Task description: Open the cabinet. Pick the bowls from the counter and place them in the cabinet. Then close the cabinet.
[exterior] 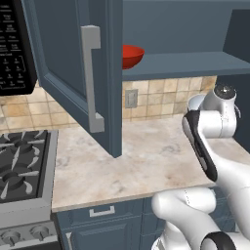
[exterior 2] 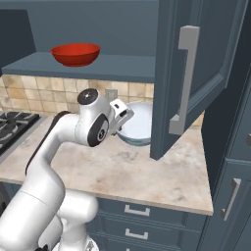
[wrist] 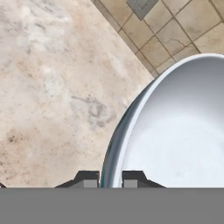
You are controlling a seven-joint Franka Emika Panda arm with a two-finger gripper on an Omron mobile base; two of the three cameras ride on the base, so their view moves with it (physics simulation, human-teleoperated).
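- My gripper is closed on the rim of the white bowl: in the hand view one finger tip sits on each side of the rim's edge, with only the rim between them.
- The white bowl is at the back of the counter, close to the tiled wall, just beside the lower edge of the right door. Whether it rests on the counter or is lifted off it, I cannot tell.
- My arm reaches over the counter, with the hand down at the bowl's near side.
- The red bowl sits upright on the cabinet's shelf, towards its left end; in the left base view it shows partly behind the left door.
- Both doors of the cabinet stand open, swung out over the counter, each with a long silver handle.
- The stove lies at the counter's left end, well apart from both bowls.
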